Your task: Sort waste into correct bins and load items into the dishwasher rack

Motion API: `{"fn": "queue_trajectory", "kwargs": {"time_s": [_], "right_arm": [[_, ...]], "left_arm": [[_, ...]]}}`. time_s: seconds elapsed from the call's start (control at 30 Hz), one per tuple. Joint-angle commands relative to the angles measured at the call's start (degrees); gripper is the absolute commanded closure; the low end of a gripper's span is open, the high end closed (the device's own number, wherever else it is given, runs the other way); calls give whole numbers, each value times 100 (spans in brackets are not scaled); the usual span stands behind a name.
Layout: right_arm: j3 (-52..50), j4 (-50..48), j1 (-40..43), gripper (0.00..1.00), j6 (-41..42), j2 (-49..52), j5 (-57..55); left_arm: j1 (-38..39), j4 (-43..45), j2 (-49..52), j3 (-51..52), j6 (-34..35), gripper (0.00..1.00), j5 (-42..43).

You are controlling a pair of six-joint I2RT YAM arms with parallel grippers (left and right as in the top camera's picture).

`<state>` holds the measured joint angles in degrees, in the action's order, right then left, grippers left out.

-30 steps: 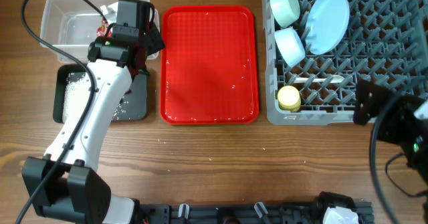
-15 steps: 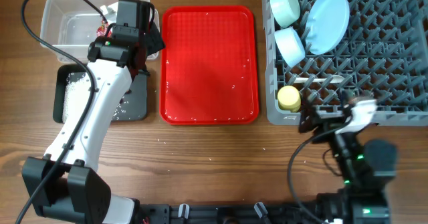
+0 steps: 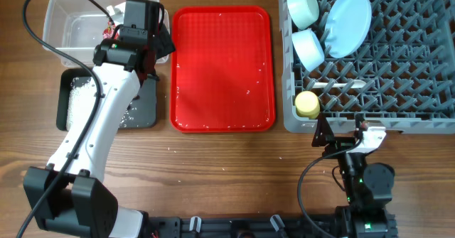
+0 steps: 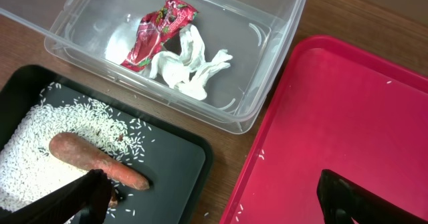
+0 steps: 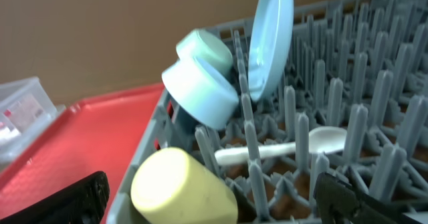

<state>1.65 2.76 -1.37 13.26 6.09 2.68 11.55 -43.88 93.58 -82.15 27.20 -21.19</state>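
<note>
Wooden tabletop is carrying the whole scene, with both arms hovering over it.

The left gripper is hanging with its dark fingers spread wide apart and gripping nothing. It is sitting above the spot where the black tray, the clear tub and the red serving tray come close together. Just below it, the orange-brown carrot is lying on loose white rice inside the black tray. Beyond that, the crumpled red-and-white wrapper and the white paper scrap are resting side by side, touching, on the floor of the clear tub. A few rice grains are dotting the red serving tray.

The right gripper is also standing wide open and empty, hovering just off the near left corner of the grey dishwasher rack. Right in front of it, the yellow cup is sitting tilted in that corner. Behind the cup, the white spoon is lying flat among the pegs. Farther in, the light-blue bowl and the pale green-white bowl are tipped on edge, one behind the other, and the light-blue plate is standing upright just beside them.
</note>
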Motion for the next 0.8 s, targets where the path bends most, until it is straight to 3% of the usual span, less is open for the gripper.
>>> {"fn": "queue_trajectory", "kwargs": {"time_s": [0.0, 0.77], "right_arm": [[-131, -297, -28, 0, 372, -396, 20], [-136, -291, -28, 0, 382, -505, 15]], "left_arm": [[-15, -2, -31, -48, -87, 0, -96], [-15, -2, -31, -48, -87, 0, -96]]}}
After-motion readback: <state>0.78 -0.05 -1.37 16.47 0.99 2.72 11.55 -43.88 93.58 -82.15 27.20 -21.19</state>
